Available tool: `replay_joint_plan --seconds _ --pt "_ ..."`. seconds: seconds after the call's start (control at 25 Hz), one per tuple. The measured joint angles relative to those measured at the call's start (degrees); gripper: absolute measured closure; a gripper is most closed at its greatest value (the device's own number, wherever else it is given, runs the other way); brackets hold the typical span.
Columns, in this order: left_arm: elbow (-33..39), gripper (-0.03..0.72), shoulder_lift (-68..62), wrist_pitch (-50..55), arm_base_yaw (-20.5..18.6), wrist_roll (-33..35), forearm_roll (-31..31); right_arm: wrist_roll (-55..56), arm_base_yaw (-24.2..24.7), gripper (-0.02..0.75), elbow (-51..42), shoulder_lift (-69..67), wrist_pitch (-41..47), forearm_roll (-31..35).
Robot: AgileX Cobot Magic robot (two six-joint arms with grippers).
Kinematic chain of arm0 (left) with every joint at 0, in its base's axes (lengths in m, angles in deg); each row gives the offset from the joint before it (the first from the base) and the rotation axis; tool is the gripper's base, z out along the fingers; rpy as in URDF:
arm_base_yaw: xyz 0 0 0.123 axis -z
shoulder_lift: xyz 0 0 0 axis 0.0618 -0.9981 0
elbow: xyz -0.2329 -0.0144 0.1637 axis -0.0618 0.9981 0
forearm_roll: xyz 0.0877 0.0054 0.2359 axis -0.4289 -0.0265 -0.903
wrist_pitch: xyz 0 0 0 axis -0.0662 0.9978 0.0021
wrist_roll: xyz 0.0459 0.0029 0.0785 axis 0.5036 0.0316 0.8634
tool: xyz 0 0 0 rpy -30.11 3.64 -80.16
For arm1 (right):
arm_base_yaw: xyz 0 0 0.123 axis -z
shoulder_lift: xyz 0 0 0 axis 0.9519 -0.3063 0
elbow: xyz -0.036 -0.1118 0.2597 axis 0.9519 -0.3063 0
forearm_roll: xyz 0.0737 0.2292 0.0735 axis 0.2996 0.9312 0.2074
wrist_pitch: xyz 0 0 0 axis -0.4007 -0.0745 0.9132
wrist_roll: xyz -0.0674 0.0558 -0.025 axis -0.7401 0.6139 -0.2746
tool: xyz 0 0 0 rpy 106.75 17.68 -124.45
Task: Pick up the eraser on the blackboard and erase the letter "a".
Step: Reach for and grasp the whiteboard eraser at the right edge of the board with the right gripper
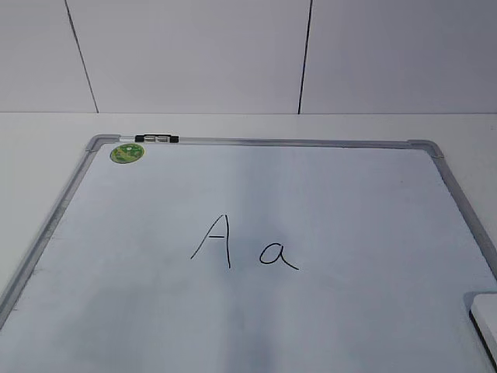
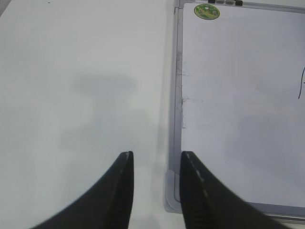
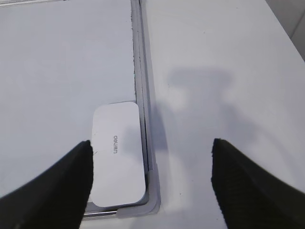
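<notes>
The blackboard (image 1: 311, 194), a white board with a grey frame, lies flat on the table. A small lowercase letter "a" (image 1: 278, 255) is drawn near its middle, right of a tall capital "A" (image 1: 214, 241). The eraser (image 3: 117, 152), a white rounded block with grey lettering, lies in the board's near right corner against the frame; its edge shows in the exterior view (image 1: 487, 318). My right gripper (image 3: 151, 164) is open and empty above that corner. My left gripper (image 2: 156, 162) is open and empty above the board's near left corner (image 2: 172, 191).
A round green sticker (image 1: 126, 152) and a small black-and-silver clip (image 1: 156, 138) sit at the board's far left corner. White table surface (image 3: 219, 57) lies right of the board and also left of it (image 2: 81, 71). A tiled wall (image 1: 248, 54) rises behind.
</notes>
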Motion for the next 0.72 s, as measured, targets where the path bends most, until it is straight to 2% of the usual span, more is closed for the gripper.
replay_joint_plan --seconds 0.72 --pt "0.0 0.443 0.0 0.0 0.0 0.0 0.0 0.0 0.0 0.146 0.0 0.0 0.0 0.0"
